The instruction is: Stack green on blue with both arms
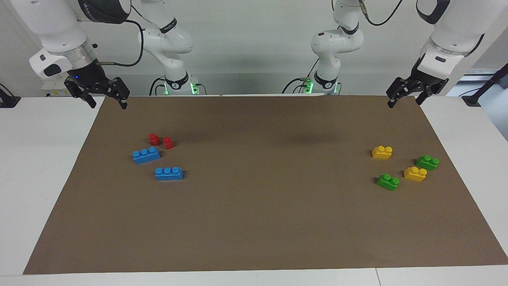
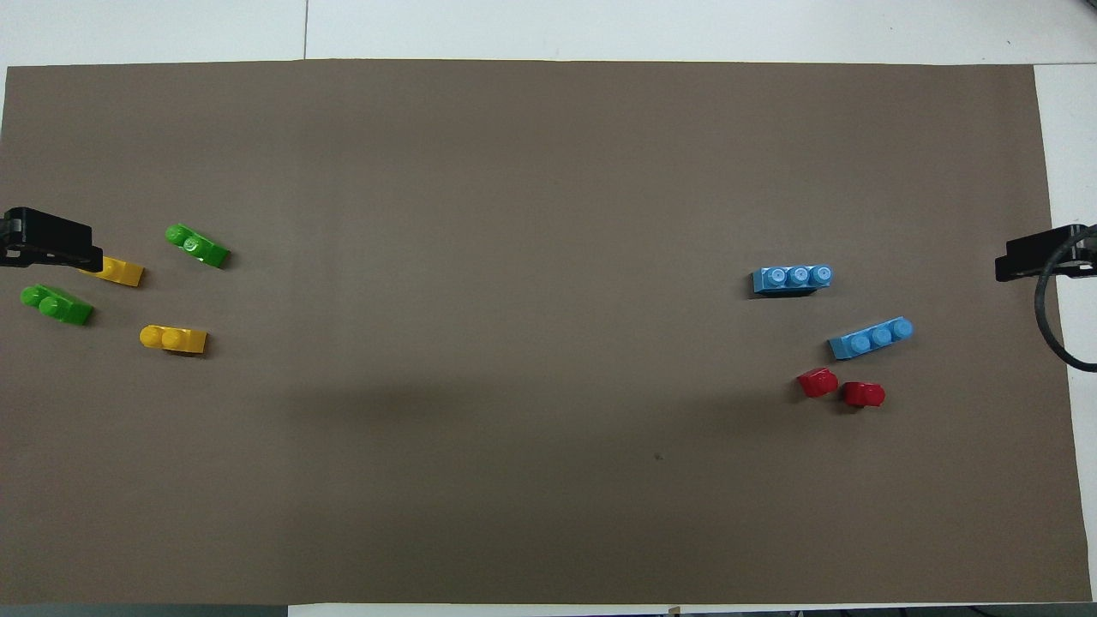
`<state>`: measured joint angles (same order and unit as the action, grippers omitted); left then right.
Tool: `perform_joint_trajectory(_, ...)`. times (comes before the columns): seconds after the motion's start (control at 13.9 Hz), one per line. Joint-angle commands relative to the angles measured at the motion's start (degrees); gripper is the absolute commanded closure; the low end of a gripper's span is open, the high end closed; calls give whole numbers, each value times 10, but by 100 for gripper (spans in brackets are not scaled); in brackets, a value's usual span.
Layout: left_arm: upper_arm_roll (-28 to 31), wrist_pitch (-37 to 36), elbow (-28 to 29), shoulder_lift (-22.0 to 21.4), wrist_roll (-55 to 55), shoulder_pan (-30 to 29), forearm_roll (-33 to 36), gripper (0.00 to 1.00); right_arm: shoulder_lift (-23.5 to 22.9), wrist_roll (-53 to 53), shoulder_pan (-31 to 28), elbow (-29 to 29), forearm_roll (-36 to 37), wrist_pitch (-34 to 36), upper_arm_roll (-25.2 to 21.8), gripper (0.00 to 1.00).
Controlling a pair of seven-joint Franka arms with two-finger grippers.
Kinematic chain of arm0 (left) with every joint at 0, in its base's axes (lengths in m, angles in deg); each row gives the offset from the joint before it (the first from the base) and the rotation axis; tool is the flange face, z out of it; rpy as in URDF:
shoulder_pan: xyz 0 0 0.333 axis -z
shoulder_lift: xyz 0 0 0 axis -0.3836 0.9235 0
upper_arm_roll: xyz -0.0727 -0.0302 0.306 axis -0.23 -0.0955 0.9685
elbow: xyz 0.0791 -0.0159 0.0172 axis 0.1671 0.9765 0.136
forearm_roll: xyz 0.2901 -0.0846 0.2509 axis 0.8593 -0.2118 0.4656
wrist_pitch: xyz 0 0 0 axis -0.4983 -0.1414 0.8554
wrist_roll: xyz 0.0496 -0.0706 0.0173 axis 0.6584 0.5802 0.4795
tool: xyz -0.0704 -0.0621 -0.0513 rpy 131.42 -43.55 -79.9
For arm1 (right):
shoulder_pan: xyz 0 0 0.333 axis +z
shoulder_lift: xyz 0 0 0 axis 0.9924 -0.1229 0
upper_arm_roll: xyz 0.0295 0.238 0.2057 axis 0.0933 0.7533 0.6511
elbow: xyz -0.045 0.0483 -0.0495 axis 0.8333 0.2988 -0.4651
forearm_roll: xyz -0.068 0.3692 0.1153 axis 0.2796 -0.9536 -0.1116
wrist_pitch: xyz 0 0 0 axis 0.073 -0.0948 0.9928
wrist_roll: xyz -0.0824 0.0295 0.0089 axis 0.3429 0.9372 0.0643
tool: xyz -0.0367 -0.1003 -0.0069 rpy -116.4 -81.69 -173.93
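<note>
Two green two-stud bricks lie on the brown mat at the left arm's end: one (image 1: 388, 182) (image 2: 197, 245) farther from the robots, one (image 1: 427, 162) (image 2: 56, 305) nearer the mat's edge. Two blue three-stud bricks lie at the right arm's end: one (image 1: 169, 173) (image 2: 791, 279) farther from the robots, one (image 1: 146, 155) (image 2: 871, 338) nearer and turned slightly. My left gripper (image 1: 405, 102) (image 2: 51, 240) hangs open and empty above the mat's side edge, about midway along it. My right gripper (image 1: 108, 103) (image 2: 1033, 257) hangs open and empty above the opposite side edge, about midway along it. Both arms wait.
Two yellow two-stud bricks (image 1: 382, 152) (image 1: 415, 173) lie among the green ones; in the overhead view the left gripper partly covers one (image 2: 120, 272). Two small red bricks (image 1: 154, 139) (image 1: 168, 142) lie just nearer the robots than the blue ones. The brown mat (image 1: 262, 198) lies on a white table.
</note>
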<state>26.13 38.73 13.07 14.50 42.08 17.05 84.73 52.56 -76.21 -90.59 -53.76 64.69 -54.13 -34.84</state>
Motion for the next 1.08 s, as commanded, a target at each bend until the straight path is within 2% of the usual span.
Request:
perform_joint_trajectory(0.0,-2,-6,10,-14,-4,-5,2,0,9,9,-3,-13,5,-8,4,0)
perform_joint_trajectory(0.57,-1,-7,10,-14,-3,-4,2,0,9,17,-5,-10,5,8,4,0)
perform_joint_trajectory(0.79,-1,-7,10,-14,-3,-5,2,0,9,15,-10,-13,4,-9,3,0)
perform_joint_trajectory(1.01,-1,-6,10,-14,0,-4,2,0,10,-59,-10,-40,4,-56,3,0)
